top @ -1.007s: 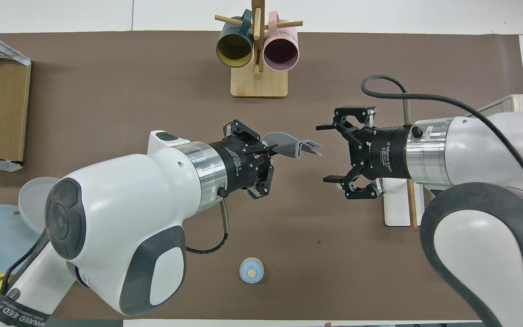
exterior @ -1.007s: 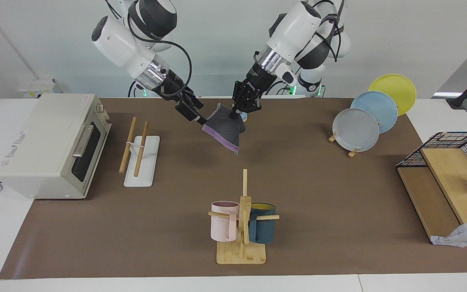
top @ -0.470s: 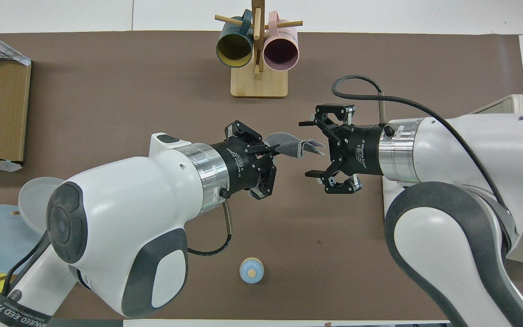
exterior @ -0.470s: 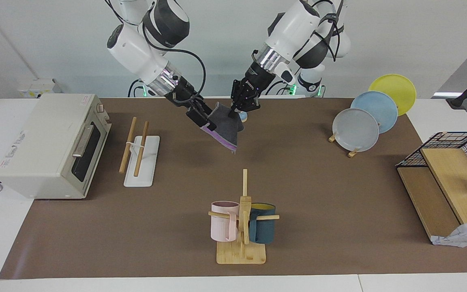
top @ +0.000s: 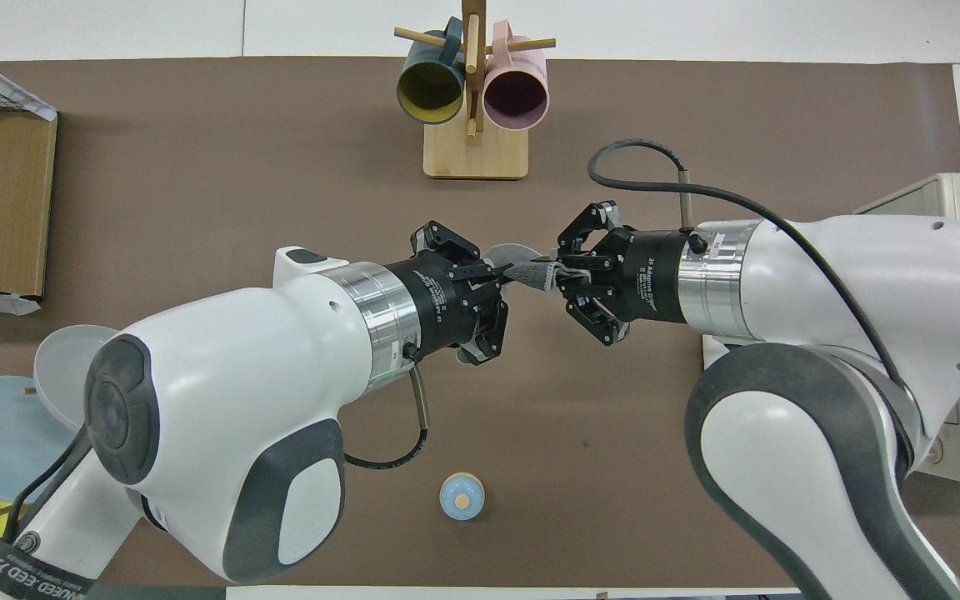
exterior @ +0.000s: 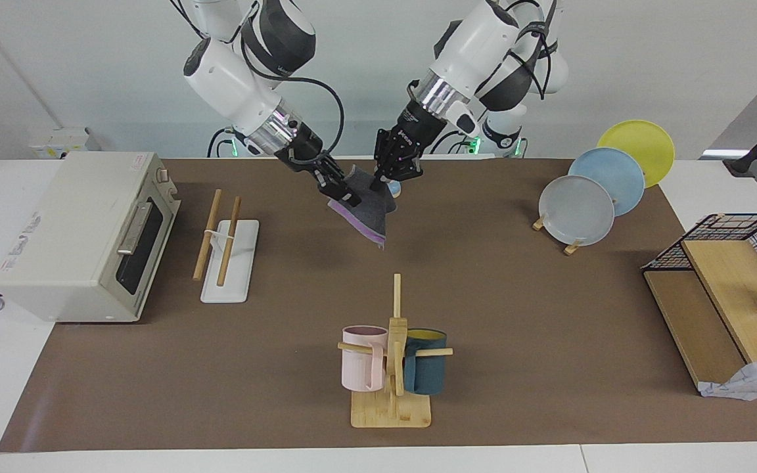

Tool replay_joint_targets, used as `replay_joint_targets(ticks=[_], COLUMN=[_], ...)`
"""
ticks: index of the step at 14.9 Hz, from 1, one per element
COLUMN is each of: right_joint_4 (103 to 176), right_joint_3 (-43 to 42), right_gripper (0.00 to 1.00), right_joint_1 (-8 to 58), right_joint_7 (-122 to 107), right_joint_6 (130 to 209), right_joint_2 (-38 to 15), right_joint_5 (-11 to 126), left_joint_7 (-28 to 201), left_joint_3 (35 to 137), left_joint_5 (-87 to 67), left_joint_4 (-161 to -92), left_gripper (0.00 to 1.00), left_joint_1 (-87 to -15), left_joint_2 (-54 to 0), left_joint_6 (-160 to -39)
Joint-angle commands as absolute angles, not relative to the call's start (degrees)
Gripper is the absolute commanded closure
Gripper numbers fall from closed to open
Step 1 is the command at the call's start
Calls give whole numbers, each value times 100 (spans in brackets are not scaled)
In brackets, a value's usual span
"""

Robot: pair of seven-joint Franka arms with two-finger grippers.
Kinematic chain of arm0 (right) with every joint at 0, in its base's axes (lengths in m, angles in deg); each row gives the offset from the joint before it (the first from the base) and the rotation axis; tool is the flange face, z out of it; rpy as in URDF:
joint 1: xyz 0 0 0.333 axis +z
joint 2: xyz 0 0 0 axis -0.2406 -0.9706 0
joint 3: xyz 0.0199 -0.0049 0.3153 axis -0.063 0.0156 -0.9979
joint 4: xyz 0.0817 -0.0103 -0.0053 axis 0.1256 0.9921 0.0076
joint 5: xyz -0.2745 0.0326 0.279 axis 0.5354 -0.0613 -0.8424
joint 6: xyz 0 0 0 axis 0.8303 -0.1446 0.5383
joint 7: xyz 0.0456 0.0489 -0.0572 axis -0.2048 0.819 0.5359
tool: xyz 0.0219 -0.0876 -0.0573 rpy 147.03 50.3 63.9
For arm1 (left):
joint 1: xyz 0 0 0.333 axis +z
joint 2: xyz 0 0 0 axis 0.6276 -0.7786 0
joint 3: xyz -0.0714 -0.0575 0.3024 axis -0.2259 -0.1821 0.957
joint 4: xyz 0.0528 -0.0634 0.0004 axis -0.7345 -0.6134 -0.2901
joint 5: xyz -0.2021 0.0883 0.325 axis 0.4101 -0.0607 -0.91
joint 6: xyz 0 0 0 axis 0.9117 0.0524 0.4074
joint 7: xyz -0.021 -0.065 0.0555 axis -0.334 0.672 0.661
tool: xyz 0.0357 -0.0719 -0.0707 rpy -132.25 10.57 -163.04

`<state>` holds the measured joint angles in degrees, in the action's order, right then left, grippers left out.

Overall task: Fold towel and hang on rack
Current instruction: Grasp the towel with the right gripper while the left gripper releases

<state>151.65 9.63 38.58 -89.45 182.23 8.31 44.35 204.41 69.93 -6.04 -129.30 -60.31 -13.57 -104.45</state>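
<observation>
The towel (exterior: 368, 213) (top: 523, 269) hangs in the air over the brown mat, between the two arms. Its dark grey face shows, with a purple edge along the bottom. My left gripper (exterior: 379, 183) (top: 503, 271) is shut on its upper corner toward the left arm's end of the table. My right gripper (exterior: 350, 195) (top: 557, 271) is closing on the edge beside it, fingertips around the cloth. The rack (exterior: 224, 246), two wooden rods on a white base, stands on the mat beside the toaster oven, toward the right arm's end. The overhead view has my right arm over it.
A toaster oven (exterior: 83, 236) sits at the right arm's end. A mug tree (exterior: 391, 355) with two mugs stands far from the robots. Plates on a stand (exterior: 575, 210) and a wooden box with a wire basket (exterior: 720, 289) are at the left arm's end. A small blue round thing (top: 462, 496) lies near the robots.
My right gripper moved in to the towel with its fingers open and is now closing on the towel's edge. My left gripper kept its hold and barely moved.
</observation>
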Motion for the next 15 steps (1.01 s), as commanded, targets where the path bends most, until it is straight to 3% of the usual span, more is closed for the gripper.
replay_joint_targets(ticks=[1, 3, 4, 5, 10, 15], right_joint_4=[15135, 15135, 15135, 15135, 15135, 15206], right_joint_3=[980, 997, 989, 997, 1015, 1015], right_gripper=[100, 100, 100, 100, 100, 100], right_joint_1=[3836, 3783, 3678, 3651, 3546, 2791], right_joint_7=[-8641, -8229, -8096, -8016, -7193, -5101], right_joint_6=[18064, 17836, 17713, 17642, 17221, 16097], right_joint_2=[820, 838, 847, 856, 882, 987], right_joint_5=[4352, 4396, 4404, 4413, 4981, 5853], left_joint_7=[20495, 20460, 20434, 20399, 19926, 18310], left_joint_3=[7041, 7041, 7041, 7041, 7068, 7085], left_joint_5=[-503, -503, -503, -529, -573, -582], left_joint_4=[-13147, -13147, -13156, -13147, -13164, -13165], left_gripper=[100, 100, 81, 1, 0, 0], left_joint_1=[-6111, -6224, -6225, -6225, -6155, -5453], left_joint_2=[-1159, -1159, -1159, -1159, -1151, -1151], left_joint_6=[-10559, -10568, -10551, -10542, -10393, -9778])
